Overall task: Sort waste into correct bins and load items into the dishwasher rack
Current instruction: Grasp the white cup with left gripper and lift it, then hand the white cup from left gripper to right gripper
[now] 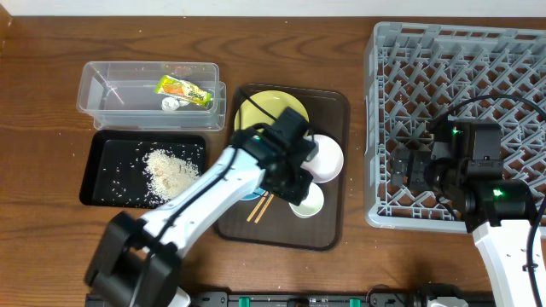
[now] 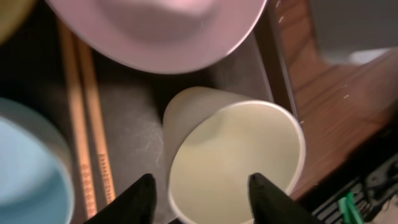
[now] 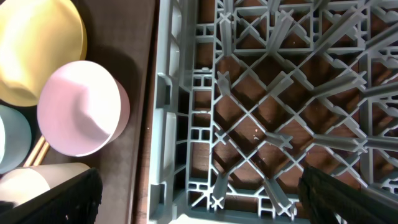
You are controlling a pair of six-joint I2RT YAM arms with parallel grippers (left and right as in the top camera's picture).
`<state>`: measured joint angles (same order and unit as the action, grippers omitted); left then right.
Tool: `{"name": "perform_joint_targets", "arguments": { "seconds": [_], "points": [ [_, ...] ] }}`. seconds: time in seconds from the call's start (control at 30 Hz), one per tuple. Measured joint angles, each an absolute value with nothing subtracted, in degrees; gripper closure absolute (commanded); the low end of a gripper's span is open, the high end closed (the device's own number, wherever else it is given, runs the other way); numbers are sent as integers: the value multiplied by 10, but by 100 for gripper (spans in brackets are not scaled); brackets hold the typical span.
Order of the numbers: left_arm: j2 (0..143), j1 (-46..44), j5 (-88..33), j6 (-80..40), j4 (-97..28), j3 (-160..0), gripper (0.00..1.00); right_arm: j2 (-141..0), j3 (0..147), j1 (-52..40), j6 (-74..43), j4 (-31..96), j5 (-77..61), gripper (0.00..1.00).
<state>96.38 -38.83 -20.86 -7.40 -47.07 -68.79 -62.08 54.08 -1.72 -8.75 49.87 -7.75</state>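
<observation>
Hanging over the near right part of the brown serving tray (image 1: 333, 232), the left gripper (image 2: 200, 200) has its jaws about half open, one on each side of the pale green cup (image 2: 233, 163) (I cannot tell if they touch it). The two chopsticks (image 2: 87, 140) lie on the tray just left of the cup, with the light blue bowl (image 2: 25, 174) beside them. The white bowl (image 1: 326, 159) sits farther back on the tray, and the yellow plate (image 1: 271, 107) is at its far end. Right of the tray stands the grey rack (image 1: 478, 60). The right gripper (image 3: 202, 198) hangs over the rack's edge nearest the tray, jaws spread, holding nothing. Left of the tray, the black tray (image 1: 95, 170) holds the rice (image 1: 171, 170), and the clear tub (image 1: 128, 81) behind it holds the wrapper (image 1: 183, 91) and white scrap (image 1: 171, 103).
</observation>
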Motion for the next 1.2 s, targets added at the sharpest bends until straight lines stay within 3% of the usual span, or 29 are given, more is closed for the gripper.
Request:
{"name": "perform_joint_targets", "arguments": {
  "seconds": [0.13, 0.33, 0.6, 0.87, 1.2],
  "points": [
    [996, -397, -205, -81, -471, -686, 78, -621, 541, -17, -88, 499, -77, 1],
    [999, -387, -197, -91, -472, -685, 94, -621, 541, -17, -88, 499, -77, 1],
    [957, -335, -201, -92, -489, -685, 94, -621, 541, -17, -88, 497, -69, 1],
    [875, -211, -320, -143, -397, -685, 94, -621, 542, -17, -84, 462, -75, 1],
    [959, -133, -585, -299, -181, -685, 94, -682, 544, -17, 34, 441, -330, 1]
  ]
}}
